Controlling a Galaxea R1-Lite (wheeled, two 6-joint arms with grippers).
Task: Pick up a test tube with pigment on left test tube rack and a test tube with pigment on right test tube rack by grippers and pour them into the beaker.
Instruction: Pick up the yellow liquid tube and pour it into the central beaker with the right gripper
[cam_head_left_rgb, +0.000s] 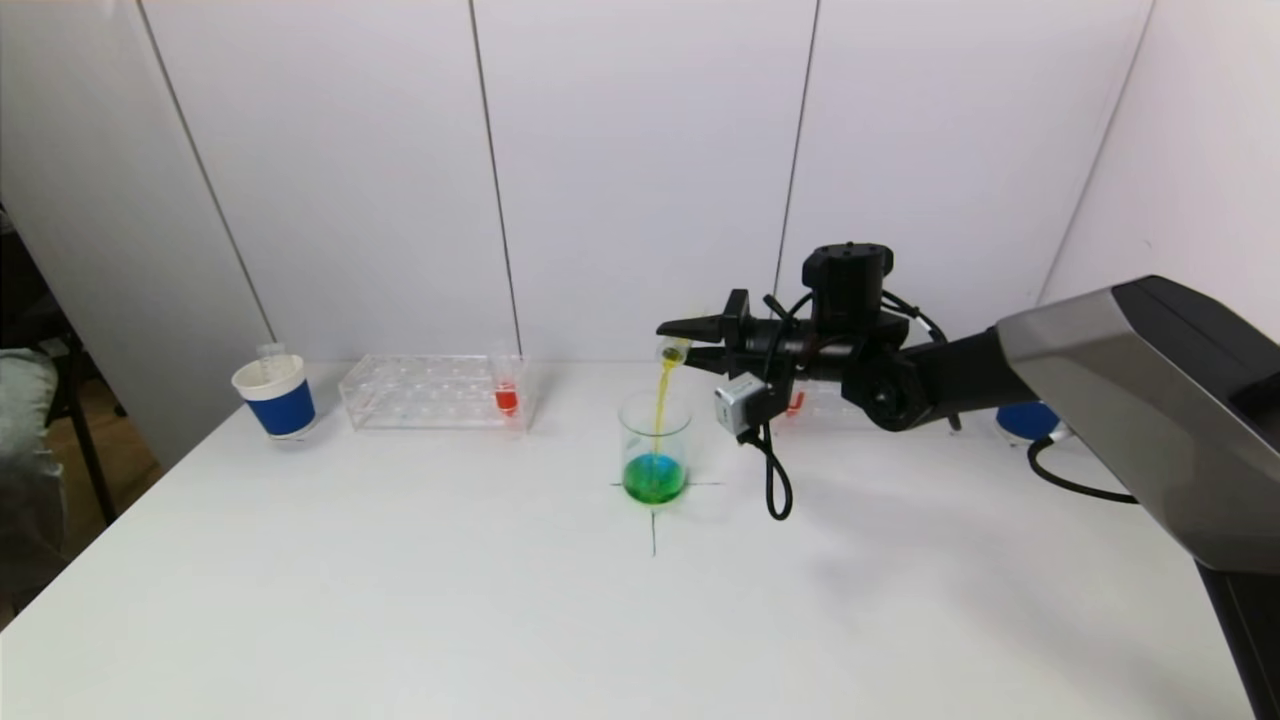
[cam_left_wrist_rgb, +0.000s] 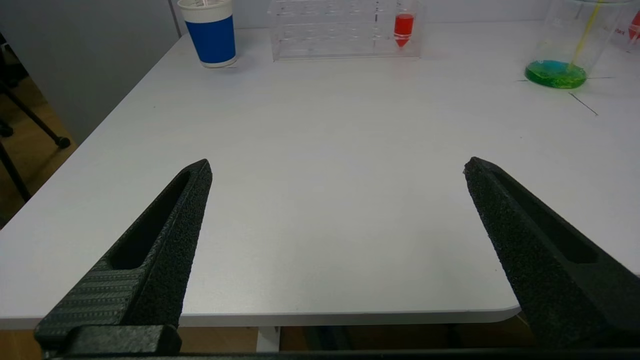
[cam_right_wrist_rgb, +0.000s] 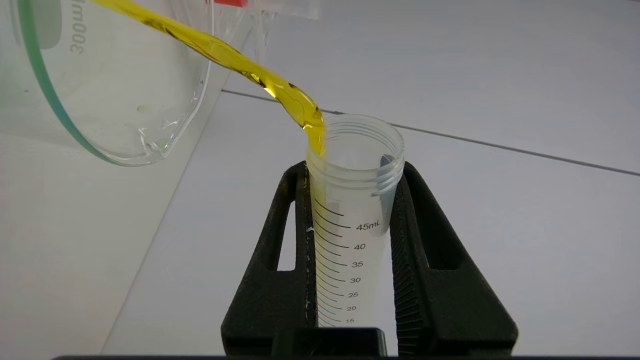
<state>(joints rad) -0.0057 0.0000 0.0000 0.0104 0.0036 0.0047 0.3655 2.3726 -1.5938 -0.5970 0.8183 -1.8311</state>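
On the left, the left gripper (cam_left_wrist_rgb: 337, 167) is hovering low over the tabletop (cam_head_left_rgb: 400, 580), fingers (cam_left_wrist_rgb: 165, 235) spread wide and holding nothing. At centre the beaker (cam_head_left_rgb: 655, 445) is taking a yellow stream onto green liquid. Above it the right gripper (cam_right_wrist_rgb: 350, 165) is clamping its fingers (cam_right_wrist_rgb: 425, 260) tight on the tipped test tube (cam_right_wrist_rgb: 350, 220).

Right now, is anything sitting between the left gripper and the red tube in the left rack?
Nothing visible. From the open left gripper, bare table runs up to the left rack holding the red tube. The blue cup stands off to one side, the beaker to the other.
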